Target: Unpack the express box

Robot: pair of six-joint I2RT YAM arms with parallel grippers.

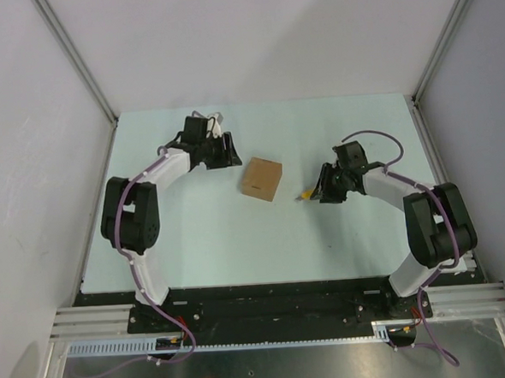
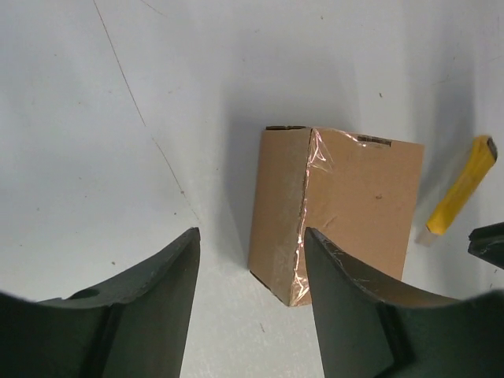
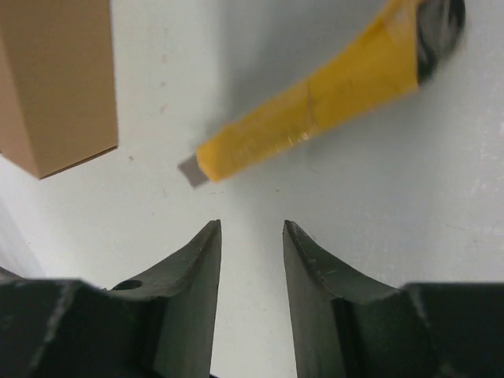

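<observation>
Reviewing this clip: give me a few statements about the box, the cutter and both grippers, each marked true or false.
1. The express box is closed, with clear tape along one edge. True.
2. The right gripper holds the yellow cutter. False: the cutter lies on the table ahead of the open jaws, and nothing is between them.
3. The left gripper is shut on the box. False: its jaws stand open and the box sits just beyond them, not gripped.
4. The cutter lies on the right arm's side of the box. True.
</observation>
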